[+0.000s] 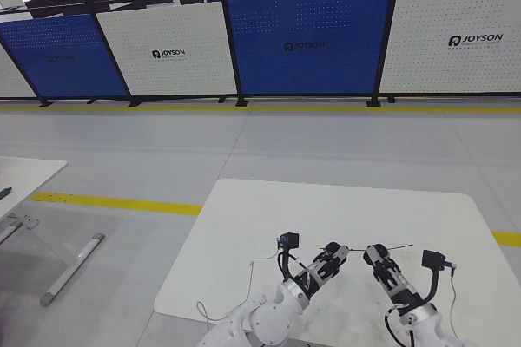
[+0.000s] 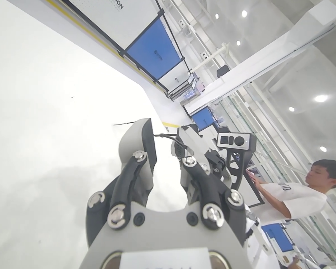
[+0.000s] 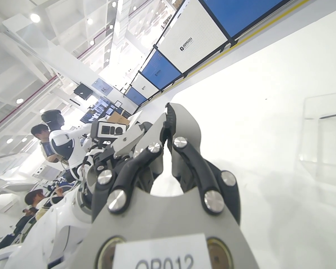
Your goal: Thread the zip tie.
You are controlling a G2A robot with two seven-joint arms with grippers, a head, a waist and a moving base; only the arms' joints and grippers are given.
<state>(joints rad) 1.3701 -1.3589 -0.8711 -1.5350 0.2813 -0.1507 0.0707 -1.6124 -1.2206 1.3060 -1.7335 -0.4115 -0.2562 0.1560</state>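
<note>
Left pincer point(image 2: 166, 125) hangs released, its two fingers slightly parted, and we see it nearly tip to tip with our right pincer point(image 3: 167, 113), which is clenched, toothed pads pressed together. Both sit low over the near part of the white bench point(image 1: 330, 208). On the right arm's side, what looks like a clear box point(image 3: 324, 138) stands on that bench. Smallest of all is the thin black zip tie point(image 1: 401, 247), gripped in the right pincer. One end runs out past that pincer toward the bench's right side. The other end crosses the gap between the left pincer's parted fingers, and we cannot tell whether it touches either of them.
</note>
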